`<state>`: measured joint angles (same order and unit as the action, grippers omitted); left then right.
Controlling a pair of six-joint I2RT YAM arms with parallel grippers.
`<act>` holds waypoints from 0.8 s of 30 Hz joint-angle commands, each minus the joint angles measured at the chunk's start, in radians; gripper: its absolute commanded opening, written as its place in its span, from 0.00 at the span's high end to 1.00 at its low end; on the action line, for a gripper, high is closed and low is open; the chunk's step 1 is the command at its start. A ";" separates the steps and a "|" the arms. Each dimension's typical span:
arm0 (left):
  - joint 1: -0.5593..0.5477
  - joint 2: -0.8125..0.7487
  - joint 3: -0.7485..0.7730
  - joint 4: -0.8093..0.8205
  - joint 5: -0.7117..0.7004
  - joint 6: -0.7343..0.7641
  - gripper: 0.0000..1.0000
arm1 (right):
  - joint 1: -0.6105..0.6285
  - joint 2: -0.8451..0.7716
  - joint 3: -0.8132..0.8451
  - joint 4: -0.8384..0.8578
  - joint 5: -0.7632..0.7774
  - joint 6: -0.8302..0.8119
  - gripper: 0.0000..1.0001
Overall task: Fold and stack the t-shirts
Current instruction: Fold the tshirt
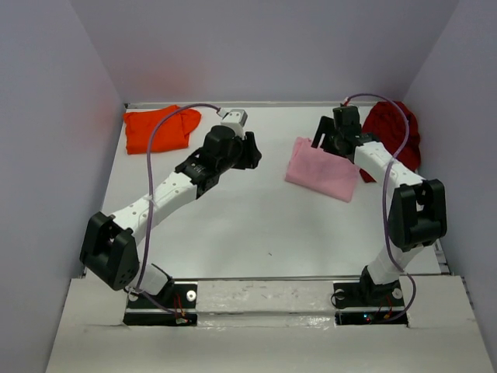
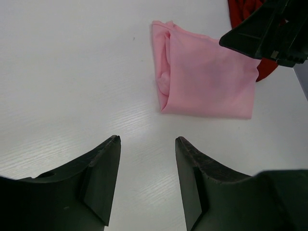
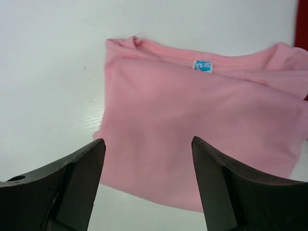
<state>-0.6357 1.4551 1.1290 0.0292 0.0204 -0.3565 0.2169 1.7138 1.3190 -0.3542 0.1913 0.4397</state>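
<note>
The light pink t-shirt (image 1: 322, 172) lies folded into a rectangle right of centre on the table. My right gripper (image 1: 321, 140) hovers open just above its far left corner. In the right wrist view the pink t-shirt (image 3: 192, 120) fills the space under my open right gripper (image 3: 147, 140), with nothing between the fingers. My left gripper (image 1: 255, 155) is open over bare table to the left of the pink t-shirt (image 2: 207, 82); the left gripper (image 2: 147, 139) is empty. The orange t-shirt (image 1: 155, 128) lies folded at the far left. The dark red t-shirt (image 1: 392, 132) is crumpled at the far right.
White walls close in the table (image 1: 233, 225) on the left, back and right. The right arm's elbow (image 1: 415, 214) stands near the right wall. A small blue label (image 3: 202, 65) shows at the pink collar. The dark red cloth (image 2: 243, 12) lies to the right of the pink one.
</note>
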 commanded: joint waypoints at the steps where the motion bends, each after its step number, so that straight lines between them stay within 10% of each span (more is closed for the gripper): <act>1: 0.027 -0.099 0.092 -0.053 -0.073 0.040 0.40 | 0.006 0.001 0.036 0.007 -0.183 -0.013 0.22; 3: 0.044 -0.122 0.127 -0.077 -0.117 0.068 0.37 | 0.006 0.041 0.037 0.021 -0.229 -0.004 0.22; 6: 0.093 -0.151 0.130 -0.089 -0.183 0.114 0.01 | 0.015 0.090 0.019 0.056 -0.302 0.008 0.21; 24: 0.205 -0.196 0.006 -0.020 -0.232 0.122 0.01 | 0.185 0.334 0.075 0.112 -0.355 0.013 0.21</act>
<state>-0.4355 1.3006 1.1427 -0.0418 -0.1947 -0.2440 0.3267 1.9965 1.3624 -0.2428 -0.1238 0.4465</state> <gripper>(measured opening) 0.989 0.784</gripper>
